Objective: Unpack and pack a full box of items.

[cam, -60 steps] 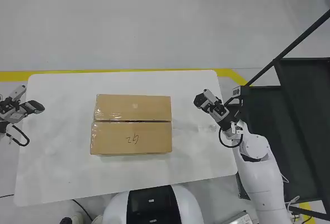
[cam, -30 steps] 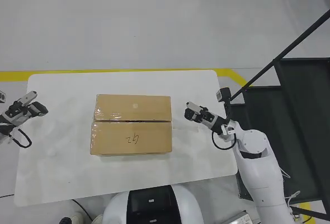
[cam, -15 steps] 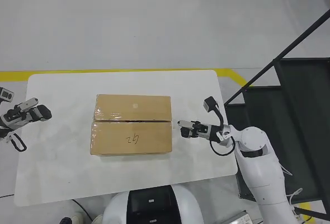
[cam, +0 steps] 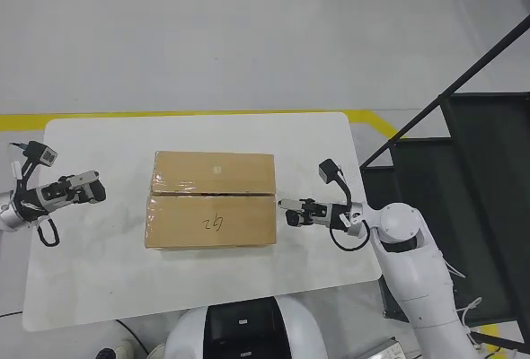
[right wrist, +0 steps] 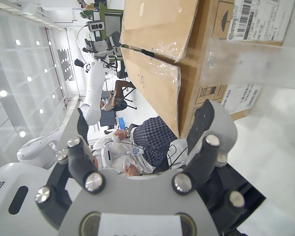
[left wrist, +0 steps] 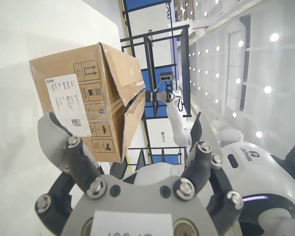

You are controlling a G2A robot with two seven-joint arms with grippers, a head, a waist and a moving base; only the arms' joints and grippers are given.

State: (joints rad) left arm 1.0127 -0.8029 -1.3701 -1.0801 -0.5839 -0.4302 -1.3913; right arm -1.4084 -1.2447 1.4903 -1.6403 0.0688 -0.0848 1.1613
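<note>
A brown cardboard box (cam: pixel 211 211) lies in the middle of the white table (cam: pixel 319 144), its two top flaps folded shut with a narrow seam and scraps of clear tape. My left gripper (cam: pixel 94 190) is open, a short way off the box's left end and pointing at it. In the left wrist view the box (left wrist: pixel 88 99) stands just beyond the left gripper (left wrist: pixel 126 128), its labelled end facing it. My right gripper (cam: pixel 287 215) is open right at the box's right end. In the right wrist view the box (right wrist: pixel 157 25) is close to the right gripper (right wrist: pixel 142 124), with its corner edge between the fingers.
A black metal rack (cam: pixel 481 179) stands beside the table's right edge, close behind the right arm. A yellow floor line (cam: pixel 157 115) runs along the table's far side. Bare table surface lies in front of and behind the box.
Both arms have closed in on the box. The left gripper came in from the table's left edge, and the right gripper swung down from the far right to the box's right end.
</note>
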